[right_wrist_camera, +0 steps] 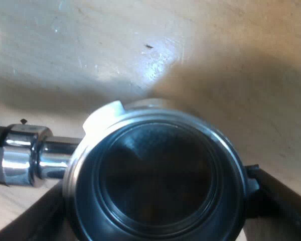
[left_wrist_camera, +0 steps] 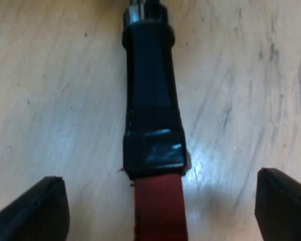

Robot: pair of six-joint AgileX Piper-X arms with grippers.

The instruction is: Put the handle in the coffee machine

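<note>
The metal holder (right_wrist_camera: 155, 125) sits on the pale wooden table with its round, dark, empty basket facing up. My right gripper (right_wrist_camera: 155, 206) reaches around the basket, one black finger (right_wrist_camera: 278, 201) against the rim's side lug and the other (right_wrist_camera: 37, 223) tucked by the opposite side, so it looks shut on the holder. The holder's dark handle (left_wrist_camera: 150, 85) lies along the table, ending in a red tip (left_wrist_camera: 159, 208). My left gripper (left_wrist_camera: 160, 203) straddles that red end, open, with both fingers (left_wrist_camera: 35, 211) well apart from the handle.
Pale wooden tabletop (left_wrist_camera: 55, 90) with faint scuffs runs under and around the holder. A shiny metal neck (right_wrist_camera: 27, 155) joins the basket to the handle.
</note>
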